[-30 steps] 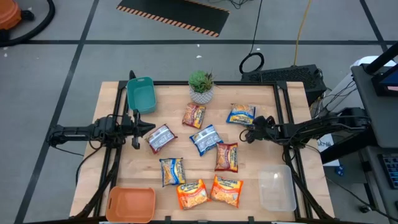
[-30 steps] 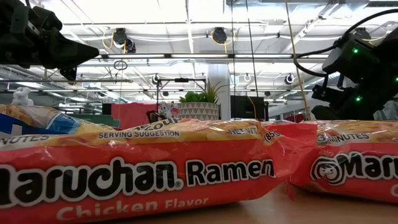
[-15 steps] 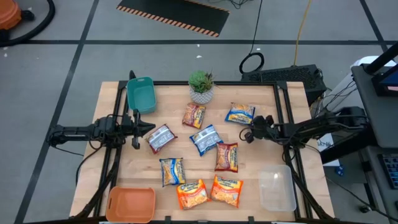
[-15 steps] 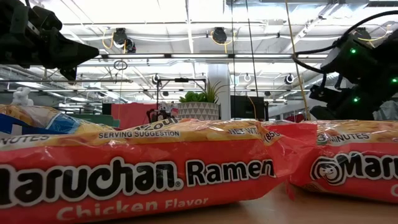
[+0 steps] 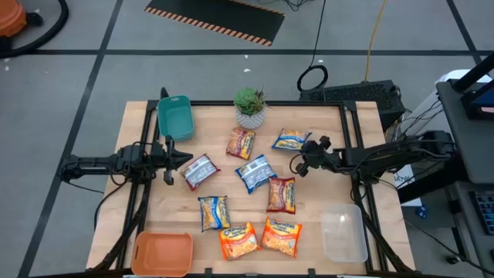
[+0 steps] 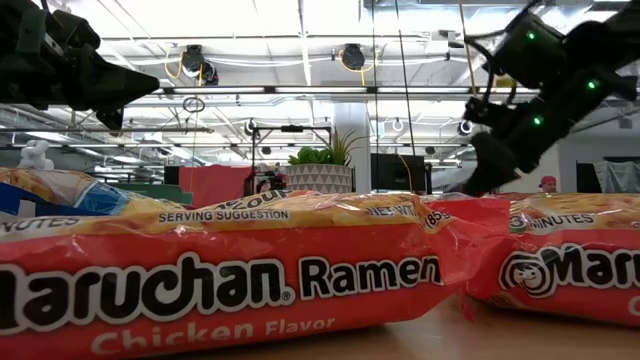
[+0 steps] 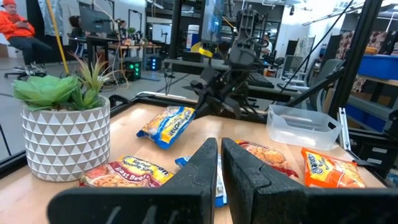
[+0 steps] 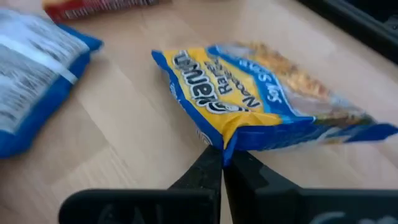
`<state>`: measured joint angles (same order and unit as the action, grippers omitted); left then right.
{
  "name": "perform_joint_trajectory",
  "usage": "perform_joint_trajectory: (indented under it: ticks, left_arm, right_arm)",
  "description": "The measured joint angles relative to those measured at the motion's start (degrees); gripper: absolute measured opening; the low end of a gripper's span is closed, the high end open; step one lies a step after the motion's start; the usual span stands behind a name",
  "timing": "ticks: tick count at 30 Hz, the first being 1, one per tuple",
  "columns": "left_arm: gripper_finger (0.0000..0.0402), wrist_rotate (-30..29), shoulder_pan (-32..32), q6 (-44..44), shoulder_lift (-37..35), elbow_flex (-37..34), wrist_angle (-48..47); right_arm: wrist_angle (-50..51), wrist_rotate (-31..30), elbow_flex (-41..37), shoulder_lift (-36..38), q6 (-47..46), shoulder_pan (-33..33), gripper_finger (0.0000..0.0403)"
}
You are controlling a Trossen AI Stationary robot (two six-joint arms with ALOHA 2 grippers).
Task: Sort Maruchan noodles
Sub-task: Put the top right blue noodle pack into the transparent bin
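Pinching the blue-and-yellow packet point(image 8: 267, 118) by one crimped corner, right gripper point(image 5: 302, 164) has its fingers closed on the seal and the pack hangs lifted off the wood near the far right of the table point(image 5: 332, 193), just right of the plant point(image 5: 249, 106). Left gripper point(image 5: 171, 161) waits at the left edge, fingers pressed together on nothing, right beside the silver-red packet point(image 5: 200, 171). Risks as I see them: the grip is on a thin slippery seam only, so the pack could slide out or swing during a carry; crinkly film may tear or twist; and with the pack dangling low it could brush the dark red packet point(image 5: 282, 194) or the blue packet point(image 5: 255, 172) below its path. Which bin takes which flavor isn't evident, so a wrong drop is possible too. Count from above: eight packets visible. Two orange ones, point(image 5: 238, 240) and point(image 5: 282, 236), at the near edge; two blue-and-yellow (the held one plus another point(image 5: 213, 212) near the middle); one mostly blue face-down; two dark red (the second point(image 5: 241, 143) sits by the plant); one silver-red. Three bins: teal bin point(image 5: 175, 116) far left, orange bin point(image 5: 162, 253) near left, clear bin point(image 5: 343, 232) near right, all without packets. One plant.
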<state>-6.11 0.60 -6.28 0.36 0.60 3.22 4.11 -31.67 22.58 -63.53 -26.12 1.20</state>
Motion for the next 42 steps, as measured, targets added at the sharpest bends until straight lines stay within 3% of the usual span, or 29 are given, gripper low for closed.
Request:
perform_joint_trajectory:
  ticks: [13,21,27,33,42]
  left_arm:
    - [0.0026,-0.07,0.00,0.00,0.00,0.00,-0.46]
    - [0.0026,-0.09,-0.43,-3.13,0.01,0.00,-0.07]
    - [0.0026,-0.67,-4.06,-2.56,0.00,0.00,2.49]
    - [0.0026,-5.57,-8.92,2.01,0.02,0.00,3.31]
    - [0.0027,-11.00,-16.52,10.11,1.09,0.00,7.96]
  right_arm:
    - [3.05,-8.52,12.54,0.04,6.03,-8.97,0.0000]
    - [1.79,-13.28,15.76,0.04,7.65,-12.55,0.0000]
    - [-3.21,-13.74,18.68,0.04,9.25,-14.63,0.0000]
    - [-7.18,-17.95,20.95,0.05,12.18,-17.88,0.0000]
    - [-14.64,-18.17,21.47,-0.25,12.34,-20.84,0.0000]
